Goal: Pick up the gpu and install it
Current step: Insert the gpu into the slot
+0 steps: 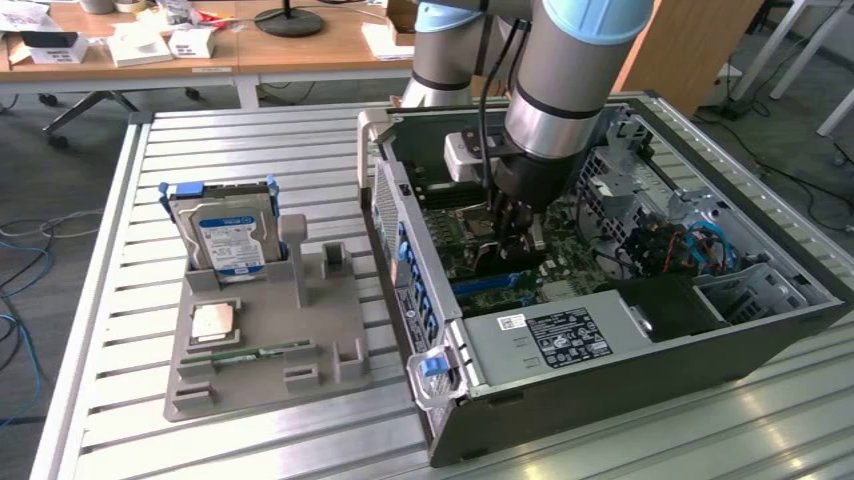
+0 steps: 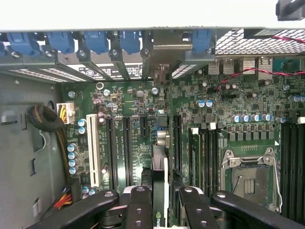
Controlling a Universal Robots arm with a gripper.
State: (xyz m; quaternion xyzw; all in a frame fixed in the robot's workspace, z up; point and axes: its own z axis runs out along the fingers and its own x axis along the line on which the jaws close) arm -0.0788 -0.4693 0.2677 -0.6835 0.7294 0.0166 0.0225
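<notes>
Nearest to us, the claw [image 2: 163,196] is closed part-way, its two black fingers [image 2: 139,205] pressing on either face of the graphics card [image 2: 160,164]. It looks like a firm pinch on the thin board, not a wide grasp. We judge the hold is on the flat sides so that the card's lower edge is free to meet a socket.

The card stands on edge over the green circuit board [image 2: 228,109], just beside the row of long dark slots [image 2: 126,148] and parallel with them. Its long axis runs from the claw towards the back wall of the computer case [image 1: 641,385]. The pale metal bracket [image 2: 164,47] leads and sits among the blue clips [image 2: 97,40] at that wall. That end probably points there because the bracket belongs at a rear opening. We cannot tell whether the card's edge is already in a slot or just above it.

Further off, in the exterior view, a grey tray [image 1: 327,320] lies on the slatted table [image 1: 120,420] to the case's left, with a hard drive [image 1: 227,235] upright in it. A wooden desk [image 1: 147,60] stands beyond.
</notes>
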